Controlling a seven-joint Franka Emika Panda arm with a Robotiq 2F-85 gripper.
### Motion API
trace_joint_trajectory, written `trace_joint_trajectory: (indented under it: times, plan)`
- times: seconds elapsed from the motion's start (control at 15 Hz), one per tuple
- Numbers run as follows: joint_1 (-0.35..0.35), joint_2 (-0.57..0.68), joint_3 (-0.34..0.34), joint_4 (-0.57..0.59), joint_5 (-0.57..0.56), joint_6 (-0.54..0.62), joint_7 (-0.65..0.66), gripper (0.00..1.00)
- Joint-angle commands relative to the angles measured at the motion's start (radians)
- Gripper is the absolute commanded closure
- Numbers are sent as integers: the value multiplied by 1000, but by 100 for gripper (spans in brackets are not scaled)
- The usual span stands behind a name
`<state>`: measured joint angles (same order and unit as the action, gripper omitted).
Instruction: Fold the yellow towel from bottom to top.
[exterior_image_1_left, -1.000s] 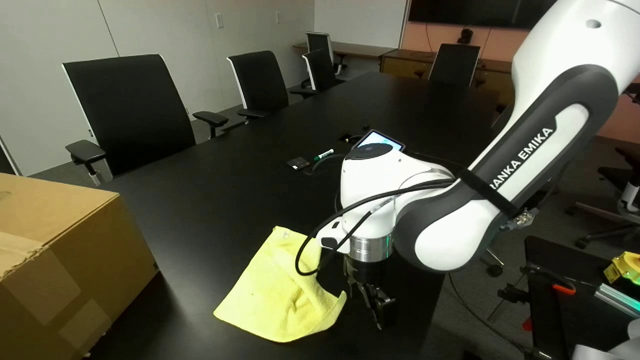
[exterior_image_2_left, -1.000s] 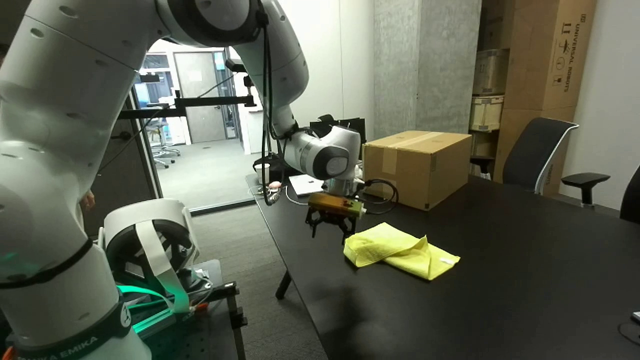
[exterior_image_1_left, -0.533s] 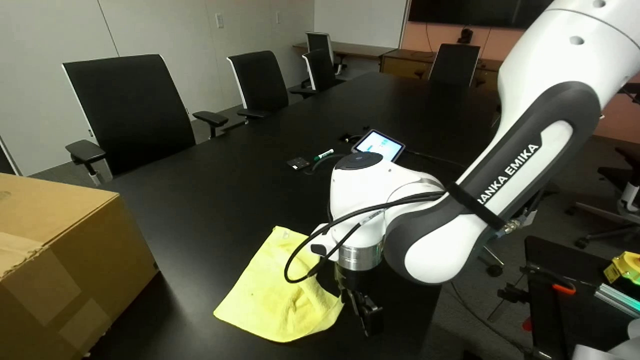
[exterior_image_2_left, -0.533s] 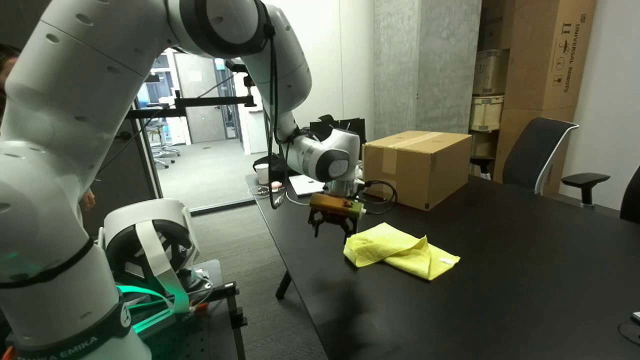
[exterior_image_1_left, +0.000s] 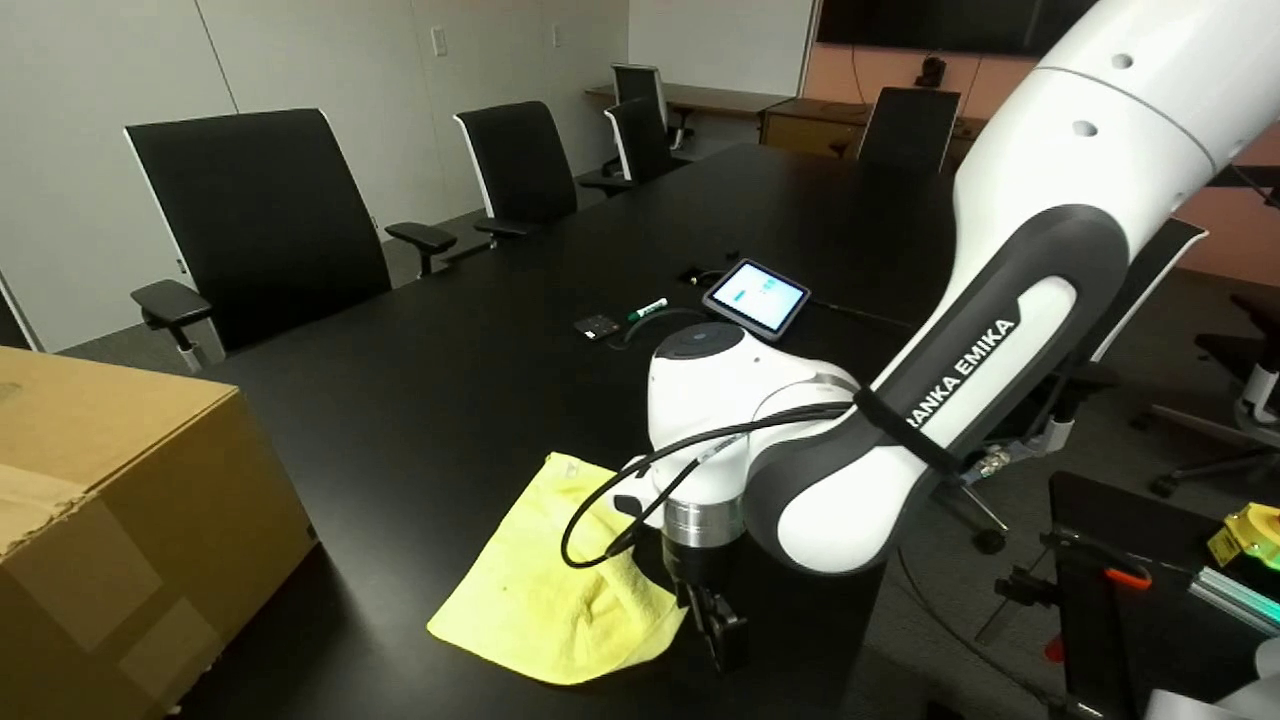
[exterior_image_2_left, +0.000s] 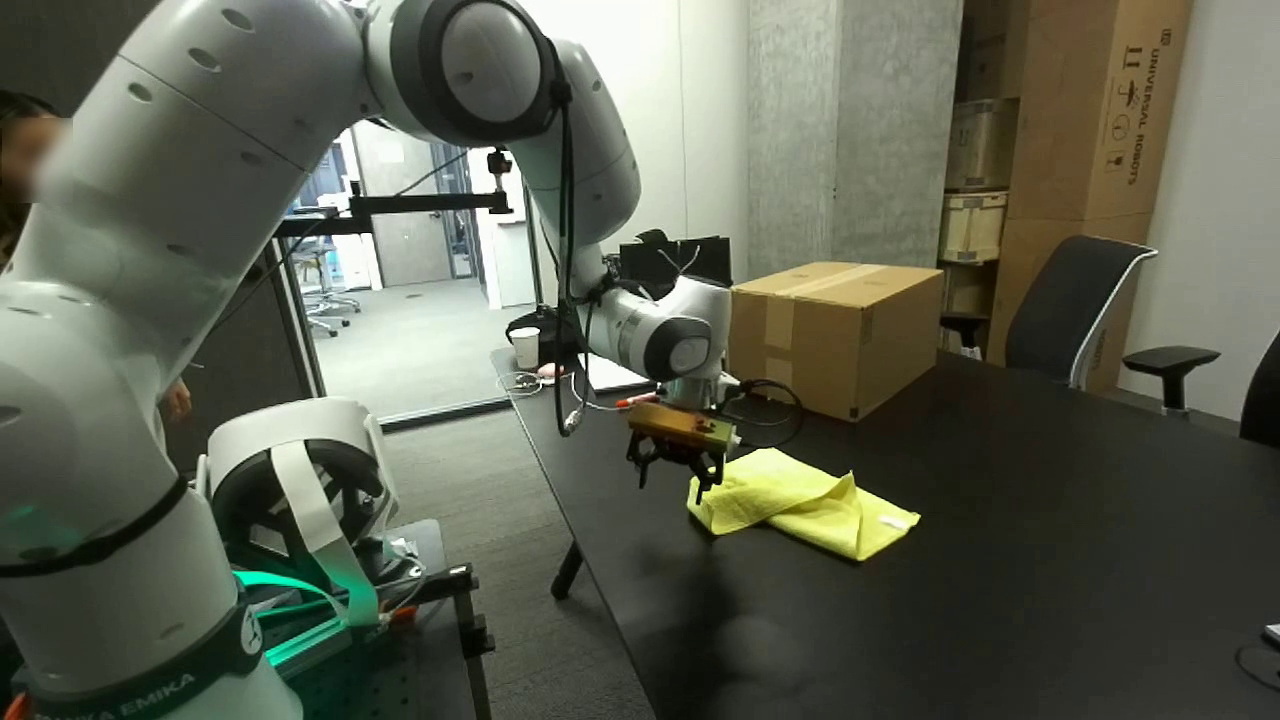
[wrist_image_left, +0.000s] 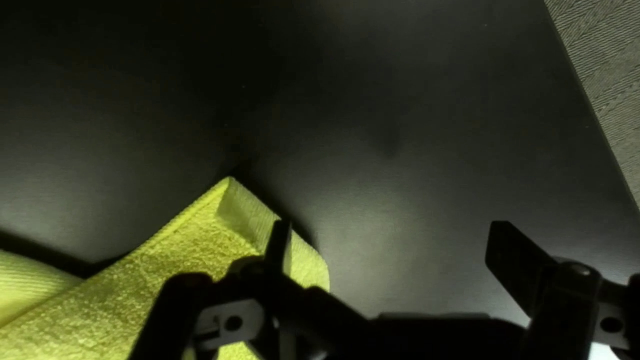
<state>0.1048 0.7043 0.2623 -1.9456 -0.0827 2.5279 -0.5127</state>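
1. One towel (exterior_image_1_left: 545, 600), creased, a flap lying over part of it, sits on the worktop (exterior_image_2_left: 1000, 570), near the box (exterior_image_2_left: 835, 330) but apart from it.
2. Gripper (wrist_image_left: 390, 226) spread wide, nothing held. Wrist view: one finger (wrist_image_left: 278, 245) overlaps the towel's edge; its opposite stands over bare worktop. Touching or not, I can't tell.
3. Main worry: I close here and pinch little or nothing, since most of the gap lies off the towel.
4. Lowering as is, that finger could pin the edge and bunch the fold.
5. Shallow grip, soft towel: likely slip mid-lift.
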Motion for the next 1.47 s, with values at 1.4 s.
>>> trace_joint_trajectory:
  times: [1.4]
  plan:
    - [81, 76, -95, 102, -132, -6, 156, 0]
